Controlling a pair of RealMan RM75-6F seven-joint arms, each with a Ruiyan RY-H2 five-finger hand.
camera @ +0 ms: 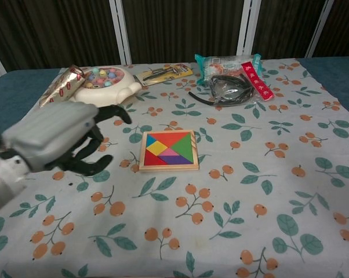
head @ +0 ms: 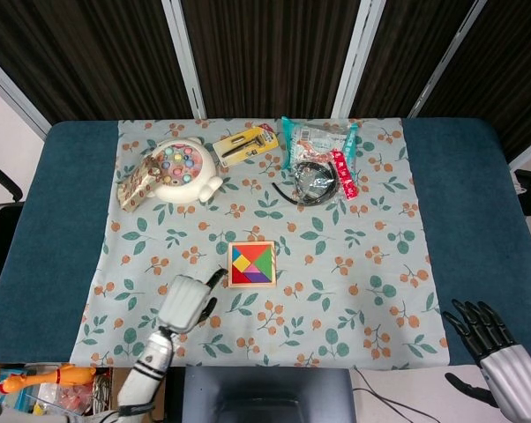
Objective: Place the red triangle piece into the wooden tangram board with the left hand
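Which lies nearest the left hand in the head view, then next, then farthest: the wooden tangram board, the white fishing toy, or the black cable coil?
From the left hand:
1. Wooden tangram board, just up and to its right.
2. White fishing toy, far side, left.
3. Black cable coil, far side, right of centre.

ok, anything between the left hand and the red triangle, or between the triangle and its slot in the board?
Nothing visible. The red triangle already sits in the wooden tangram board, flush with the other pieces. The left hand is off to the board's left, fingers apart and holding nothing, with only bare tablecloth between them.
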